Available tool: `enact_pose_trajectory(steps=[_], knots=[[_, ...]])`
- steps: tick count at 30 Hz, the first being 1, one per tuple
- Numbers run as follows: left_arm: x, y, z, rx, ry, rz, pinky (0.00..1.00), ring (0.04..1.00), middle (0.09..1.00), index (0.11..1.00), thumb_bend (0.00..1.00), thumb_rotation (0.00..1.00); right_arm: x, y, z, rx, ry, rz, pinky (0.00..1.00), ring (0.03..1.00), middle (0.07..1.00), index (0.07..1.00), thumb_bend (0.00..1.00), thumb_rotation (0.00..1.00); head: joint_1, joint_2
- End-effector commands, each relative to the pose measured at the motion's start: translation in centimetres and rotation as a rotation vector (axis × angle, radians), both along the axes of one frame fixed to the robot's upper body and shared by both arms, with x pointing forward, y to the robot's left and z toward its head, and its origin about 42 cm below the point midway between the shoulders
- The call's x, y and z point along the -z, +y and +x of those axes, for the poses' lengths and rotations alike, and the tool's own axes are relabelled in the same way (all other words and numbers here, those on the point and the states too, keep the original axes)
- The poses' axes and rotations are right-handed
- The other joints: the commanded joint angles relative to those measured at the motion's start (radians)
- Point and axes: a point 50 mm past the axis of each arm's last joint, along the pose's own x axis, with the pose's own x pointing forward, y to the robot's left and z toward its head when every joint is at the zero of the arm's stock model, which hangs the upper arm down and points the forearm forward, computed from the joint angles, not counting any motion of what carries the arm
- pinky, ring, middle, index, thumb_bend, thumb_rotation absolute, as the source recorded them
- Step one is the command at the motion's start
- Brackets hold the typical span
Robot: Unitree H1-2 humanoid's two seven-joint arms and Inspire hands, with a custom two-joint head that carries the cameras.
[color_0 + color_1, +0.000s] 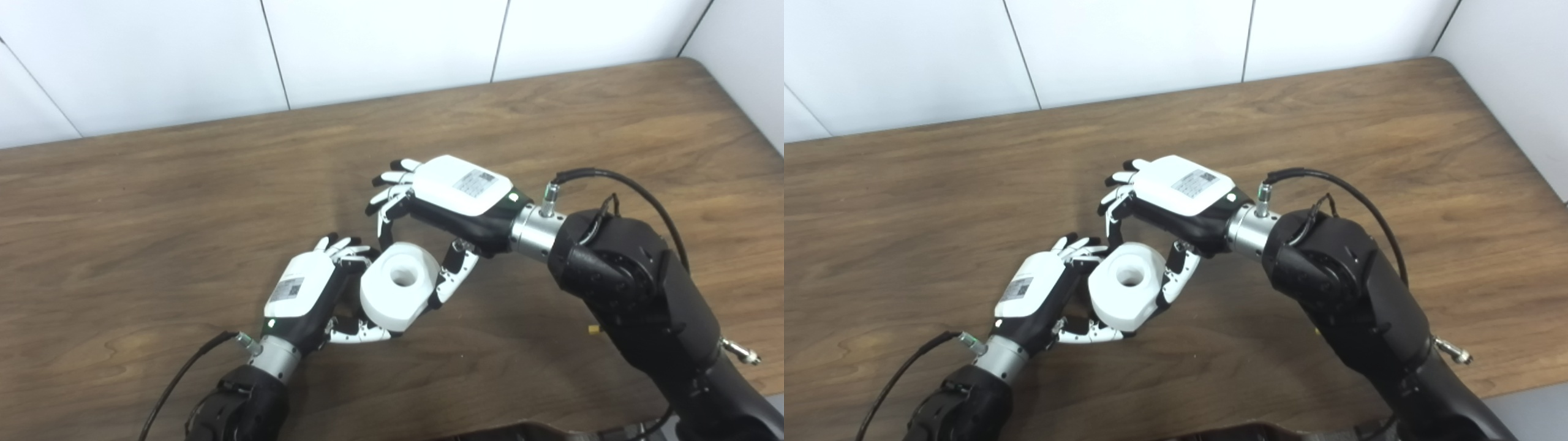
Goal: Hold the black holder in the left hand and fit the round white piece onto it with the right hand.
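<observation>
One round white piece (399, 294), a thick smooth cylinder with a round centre hole, sits mid-frame, tilted, above the brown wood-grain worktop (153, 202). Two robot hands, glossy white shells over black bodies. Left robot hand (306, 294) lower left of centre, fingers curled round the piece's left and lower side. Right robot hand (456, 196) upper right of it, pinching the piece between thumb and fingertips. Black holder hidden; cannot tell where. White panelled wall (380, 43) across the top.

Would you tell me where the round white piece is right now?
In both eye views the round white piece sits low and centre above the table, between the left hand and the right hand's fingers.
</observation>
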Motion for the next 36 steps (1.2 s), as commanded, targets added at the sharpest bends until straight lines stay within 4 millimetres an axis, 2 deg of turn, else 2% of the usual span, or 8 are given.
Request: enact_pose_trajectory(steps=[1, 20, 21, 22, 24, 31, 36], knots=[[0.64, -0.22, -0.71, 0.036, 0.06, 0.028, 1.0, 0.904, 0.799, 0.484, 0.52, 0.06, -0.2, -0.37, 0.4, 0.007, -0.028, -0.014, 1.0, 0.934, 0.812, 0.483, 0.52, 0.13, -0.001, 0.001], [0.61, -0.46, -0.57, 0.034, 0.063, 0.025, 1.0, 0.906, 0.799, 0.484, 0.52, 0.06, -0.53, -0.35, 0.11, -0.004, -0.012, -0.037, 1.0, 0.931, 0.823, 0.494, 0.52, 0.15, 0.001, 0.002], [0.64, -0.47, -0.56, 0.034, 0.063, 0.023, 1.0, 0.907, 0.799, 0.484, 0.52, 0.05, -0.58, -0.35, 0.09, -0.004, -0.009, -0.04, 1.0, 0.933, 0.831, 0.584, 0.74, 0.19, 0.002, 0.002], [0.67, -0.48, -0.54, 0.035, 0.063, 0.022, 1.0, 0.907, 0.799, 0.484, 0.52, 0.05, -0.6, -0.36, 0.08, -0.004, -0.007, -0.041, 1.0, 0.933, 0.836, 0.619, 0.82, 0.21, 0.002, 0.001], [0.66, -0.52, -0.52, 0.034, 0.065, 0.022, 1.0, 0.908, 0.8, 0.484, 0.52, 0.05, -0.69, -0.39, 0.06, -0.005, -0.005, -0.048, 1.0, 0.937, 0.849, 0.657, 0.9, 0.24, 0.003, 0.001], [0.65, -0.62, -0.5, 0.033, 0.062, 0.026, 1.0, 0.906, 0.796, 0.484, 0.52, 0.06, -1.06, -0.45, 0.06, -0.008, 0.011, -0.087, 1.0, 0.969, 0.896, 0.717, 0.96, 0.29, 0.003, 0.0], [0.71, -0.65, -0.48, 0.032, 0.062, 0.028, 1.0, 0.907, 0.797, 0.484, 0.52, 0.06, -1.11, -0.6, 0.19, 0.0, 0.036, -0.104, 1.0, 0.999, 0.967, 0.83, 1.0, 0.35, 0.005, 0.0]])
